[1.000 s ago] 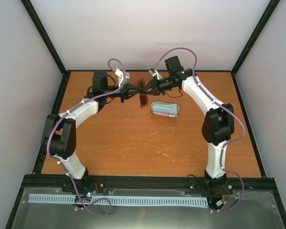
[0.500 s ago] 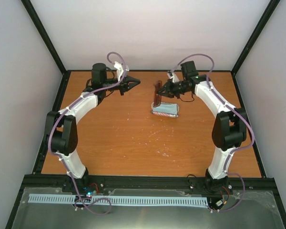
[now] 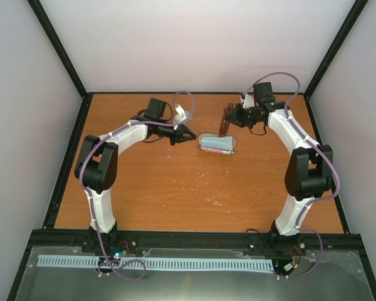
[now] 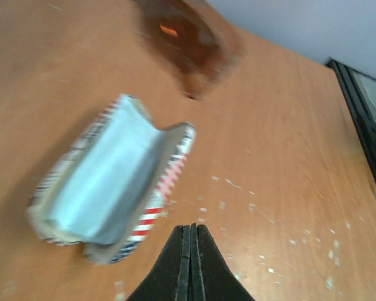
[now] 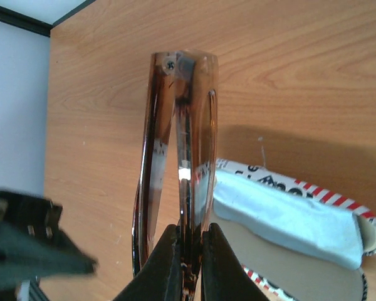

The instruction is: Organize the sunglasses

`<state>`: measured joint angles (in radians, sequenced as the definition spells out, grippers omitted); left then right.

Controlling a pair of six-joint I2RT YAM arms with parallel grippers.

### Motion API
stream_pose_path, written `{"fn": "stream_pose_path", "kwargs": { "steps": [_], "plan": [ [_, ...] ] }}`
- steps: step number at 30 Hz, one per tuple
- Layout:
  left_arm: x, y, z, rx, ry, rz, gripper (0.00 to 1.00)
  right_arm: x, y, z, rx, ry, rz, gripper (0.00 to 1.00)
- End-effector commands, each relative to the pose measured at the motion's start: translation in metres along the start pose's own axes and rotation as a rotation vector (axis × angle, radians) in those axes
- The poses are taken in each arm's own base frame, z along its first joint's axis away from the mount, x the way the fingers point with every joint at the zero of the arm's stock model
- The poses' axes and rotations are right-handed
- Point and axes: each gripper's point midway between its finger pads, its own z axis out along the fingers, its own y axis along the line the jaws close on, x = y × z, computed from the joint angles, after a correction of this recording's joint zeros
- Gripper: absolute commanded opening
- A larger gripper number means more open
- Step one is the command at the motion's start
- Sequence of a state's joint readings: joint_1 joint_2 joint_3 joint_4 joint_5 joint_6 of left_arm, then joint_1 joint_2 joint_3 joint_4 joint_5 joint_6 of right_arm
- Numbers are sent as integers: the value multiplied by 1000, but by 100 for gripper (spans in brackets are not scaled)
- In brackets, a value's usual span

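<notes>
My right gripper (image 3: 233,117) (image 5: 189,232) is shut on the folded sunglasses (image 3: 225,125) (image 5: 182,119), holding them edge-up above the far right end of the case. The sunglasses have a thin reddish-brown frame and tinted lenses. The oval flag-patterned case (image 3: 217,144) (image 4: 166,172) (image 5: 301,266) lies open on the table with a light blue cloth (image 4: 106,179) (image 5: 282,216) in it. My left gripper (image 3: 189,134) (image 4: 191,229) is shut and empty, just left of the case. In the left wrist view the sunglasses (image 4: 185,41) are a blur beyond the case.
The wooden table (image 3: 175,188) has black rails along its edges and white walls behind and at the sides. My left arm shows blurred at the lower left of the right wrist view (image 5: 25,248).
A second ago both grippers met at the sunglasses. The left gripper let go, pulled back left, then swung in beside the case. The right gripper carried the sunglasses rightward.
</notes>
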<state>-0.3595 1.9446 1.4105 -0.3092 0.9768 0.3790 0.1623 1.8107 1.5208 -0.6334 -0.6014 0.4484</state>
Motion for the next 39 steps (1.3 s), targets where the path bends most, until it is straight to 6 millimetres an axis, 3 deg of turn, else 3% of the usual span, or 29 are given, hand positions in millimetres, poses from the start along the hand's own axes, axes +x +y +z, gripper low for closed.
{"fn": "stream_pose_path", "kwargs": {
  "steps": [1, 9, 16, 39],
  "plan": [
    [29, -48, 27, 84, 146, 102, 1, -18, -5, 4, 45, -37, -105, 3],
    [73, -56, 63, 104, 294, 75, 1, -36, -17, -4, 166, -106, -203, 3],
    [91, -45, 79, 97, 345, 17, 1, -34, -23, -8, 201, -119, -238, 3],
    [91, 16, 102, -101, 347, 83, 1, -13, -24, -22, 210, -103, -271, 3]
  ]
}}
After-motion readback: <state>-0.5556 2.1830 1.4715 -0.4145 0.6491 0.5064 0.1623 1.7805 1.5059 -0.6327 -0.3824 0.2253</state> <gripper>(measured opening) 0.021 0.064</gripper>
